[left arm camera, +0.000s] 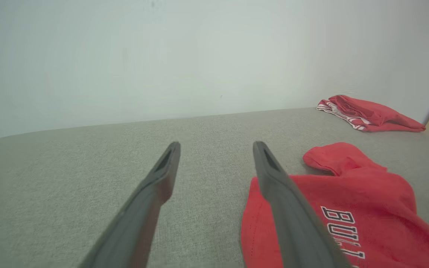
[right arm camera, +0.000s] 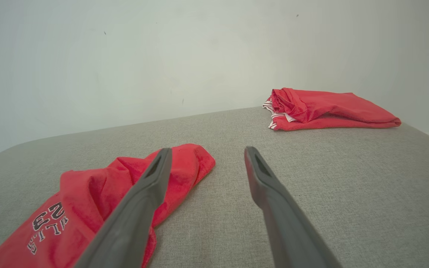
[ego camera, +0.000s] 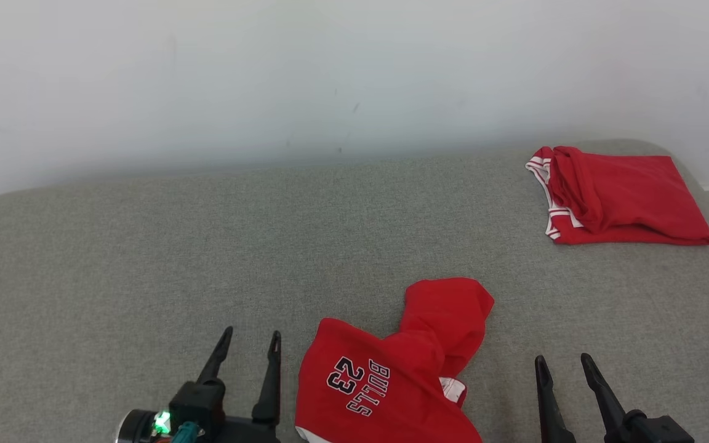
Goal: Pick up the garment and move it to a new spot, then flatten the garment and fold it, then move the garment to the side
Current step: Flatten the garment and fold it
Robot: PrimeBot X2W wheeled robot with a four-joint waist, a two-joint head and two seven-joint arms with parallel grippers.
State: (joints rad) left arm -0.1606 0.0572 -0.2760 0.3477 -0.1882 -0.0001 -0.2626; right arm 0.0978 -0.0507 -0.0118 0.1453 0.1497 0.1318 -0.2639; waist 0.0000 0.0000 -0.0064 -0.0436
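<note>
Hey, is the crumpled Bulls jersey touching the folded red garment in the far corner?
Apart. The head view shows bare grey surface between the crumpled jersey and the folded garment.

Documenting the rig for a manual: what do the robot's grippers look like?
The left gripper and right gripper each have two long, dark, tapering fingers, slotted near the tips. A green light and a teal plug sit on the left one's black base.

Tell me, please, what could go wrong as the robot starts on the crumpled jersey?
The crumpled jersey lies bunched between the open left tool and right tool; a pinch may catch several layers, so it might not spread flat.
The folded red garment sits at the far right; moving the jersey aside there could disturb it.
</note>
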